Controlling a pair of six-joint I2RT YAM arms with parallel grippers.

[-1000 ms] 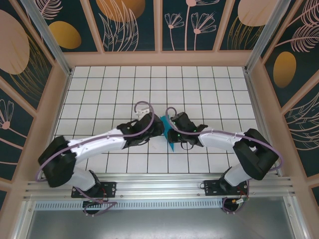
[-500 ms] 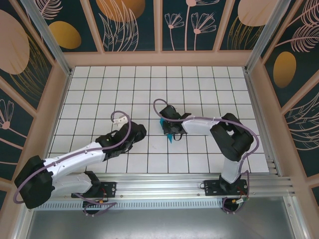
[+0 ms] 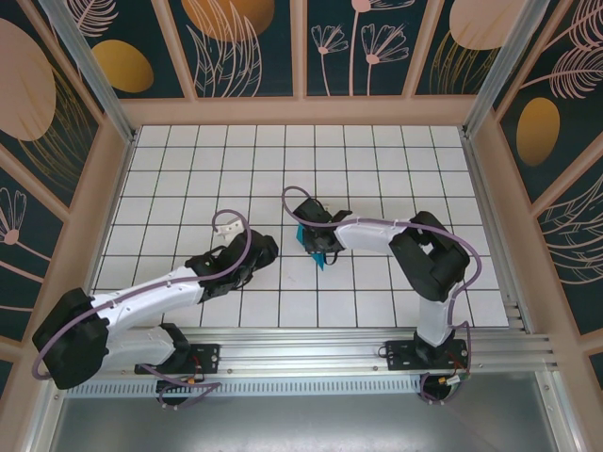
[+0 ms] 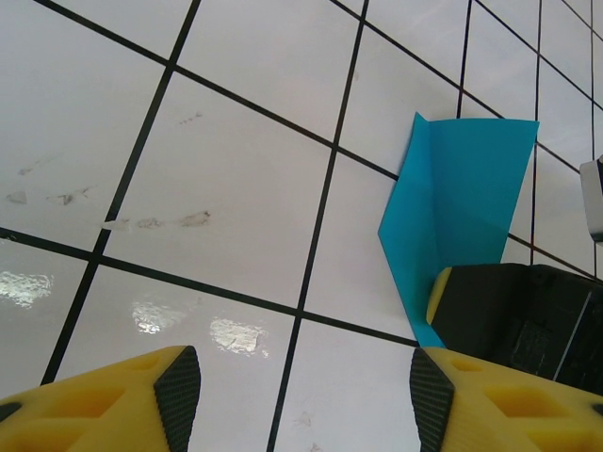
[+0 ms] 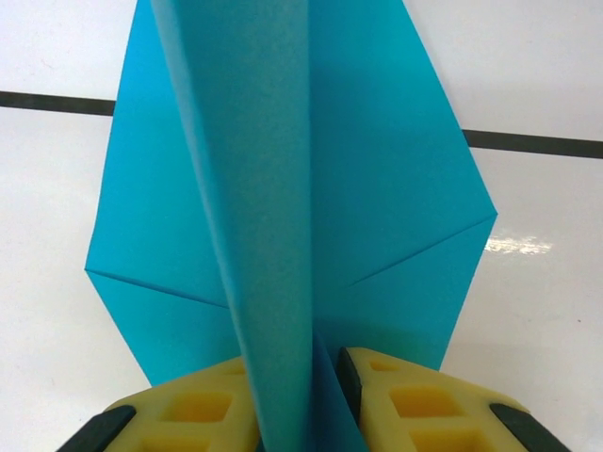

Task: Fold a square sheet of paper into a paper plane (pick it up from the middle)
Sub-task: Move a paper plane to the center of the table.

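Paper plane (image 5: 292,188): teal, upright centre crease

place: lab cell | cues: aluminium rail (image 3: 301,356), gridded table (image 3: 188,160), printed walls (image 3: 245,47)

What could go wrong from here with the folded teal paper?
1. The folded teal-blue paper plane has only its raised centre ridge between the right gripper's yellow fingers. If that hold is loose, the wings may spring open or the plane may tip.
2. The left gripper sits open, apart from the paper, so nothing would steady it.
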